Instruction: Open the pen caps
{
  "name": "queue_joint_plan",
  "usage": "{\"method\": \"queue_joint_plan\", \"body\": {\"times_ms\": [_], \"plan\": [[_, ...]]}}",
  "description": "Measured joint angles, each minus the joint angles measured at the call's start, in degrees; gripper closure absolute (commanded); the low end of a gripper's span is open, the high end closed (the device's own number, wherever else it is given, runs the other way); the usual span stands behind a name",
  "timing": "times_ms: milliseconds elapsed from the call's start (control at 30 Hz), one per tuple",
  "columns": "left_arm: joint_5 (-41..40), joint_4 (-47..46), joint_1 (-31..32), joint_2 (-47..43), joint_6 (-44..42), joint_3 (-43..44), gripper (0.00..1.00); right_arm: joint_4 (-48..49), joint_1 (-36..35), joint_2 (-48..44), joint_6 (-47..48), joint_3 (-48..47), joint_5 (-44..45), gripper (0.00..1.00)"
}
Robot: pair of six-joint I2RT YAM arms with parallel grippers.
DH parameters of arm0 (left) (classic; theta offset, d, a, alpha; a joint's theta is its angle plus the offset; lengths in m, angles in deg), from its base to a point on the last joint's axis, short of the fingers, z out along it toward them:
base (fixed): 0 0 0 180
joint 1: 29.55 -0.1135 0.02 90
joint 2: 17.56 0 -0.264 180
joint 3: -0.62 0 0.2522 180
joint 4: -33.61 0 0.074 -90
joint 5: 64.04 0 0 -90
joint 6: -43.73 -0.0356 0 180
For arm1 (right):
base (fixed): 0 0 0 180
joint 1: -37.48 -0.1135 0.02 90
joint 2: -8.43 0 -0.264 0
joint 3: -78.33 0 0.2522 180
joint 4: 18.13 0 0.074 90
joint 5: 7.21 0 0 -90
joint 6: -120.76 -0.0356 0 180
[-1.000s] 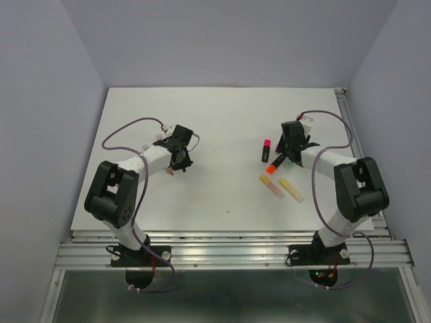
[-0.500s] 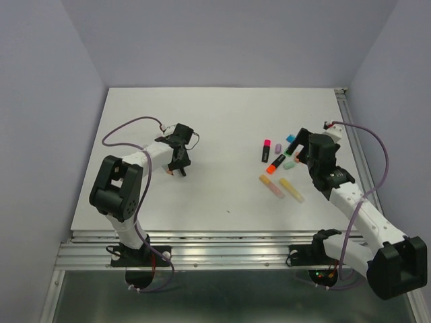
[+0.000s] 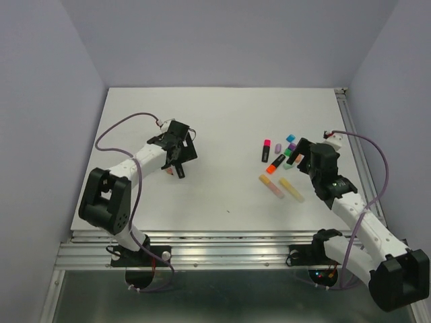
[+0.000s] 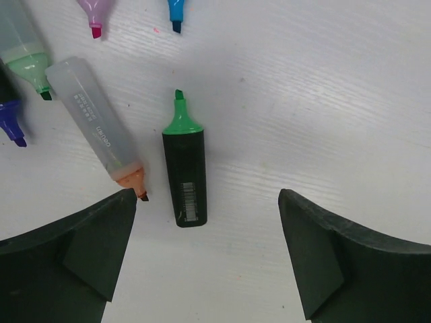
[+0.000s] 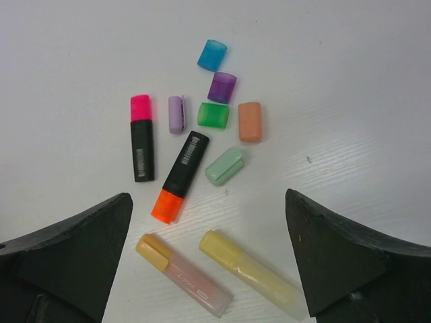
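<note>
Left fingers (image 4: 74, 249): wide, empty; black green-tipped plastic highlighter (image 4: 184, 171) between them.
Right fingers (image 5: 67, 256): wide, empty; stubby coloured plastic caps (image 5: 213, 115) ahead.

On my left wrist view, the picture's edges cut off the pink-tipped pen (image 4: 95, 12), blue-tipped pen (image 4: 175, 11), green-tipped pen (image 4: 21, 54) and purple-tipped pen (image 4: 9, 121). From above, the left arm (image 3: 145, 160) hid them, and the pen caps (image 3: 288, 152) were too small to count.

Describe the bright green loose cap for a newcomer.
On the right half of the white table, loose stubby caps lie beside black highlighters. In the right wrist view, the bright green translucent cap sits under the purple cap, between a lilac cap and a peach cap. Its green is vivid, unlike the pale mint cap.
</note>
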Motion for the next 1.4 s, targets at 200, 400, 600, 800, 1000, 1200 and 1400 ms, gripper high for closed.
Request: {"method": "queue_joint_plan", "body": {"times_ms": [200, 400, 600, 800, 1000, 1200, 1400], "plan": [[4.33, -3.69, 0.02, -13.60, -0.09, -4.35, 0.01, 0.00, 0.00, 5.05, 0.04, 0.00, -2.43, 0.00], [8.35, -7.52, 0.87, -22.34, -0.22, -8.63, 0.01, 0.57, 0.00, 8.11, 0.48, 0.00, -7.23, 0.00], [11.08, -10.36, 2.58, -25.18, -1.03, -12.28, 0.01, 1.86, 0.00, 16.33, 0.87, -4.35, -16.57, 0.00], [11.45, -12.83, 4.02, -27.19, -1.84, -14.21, 0.01, 2.25, -0.76, 29.20, 1.86, -15.10, -19.39, 0.00], [11.52, -14.40, 4.17, -27.63, -2.58, -15.76, 0.01, 0.72, -2.05, 44.17, 3.87, -29.77, -17.84, 0.01], [11.50, -15.15, 4.26, -28.37, -2.93, -16.37, 0.01, -3.21, -2.99, 53.66, 5.46, -38.75, -14.16, 0.01], [11.65, -15.69, 4.28, -28.44, -3.37, -16.37, 0.01, -6.01, -3.82, 60.76, 6.95, -45.00, -9.79, 0.05]]}}
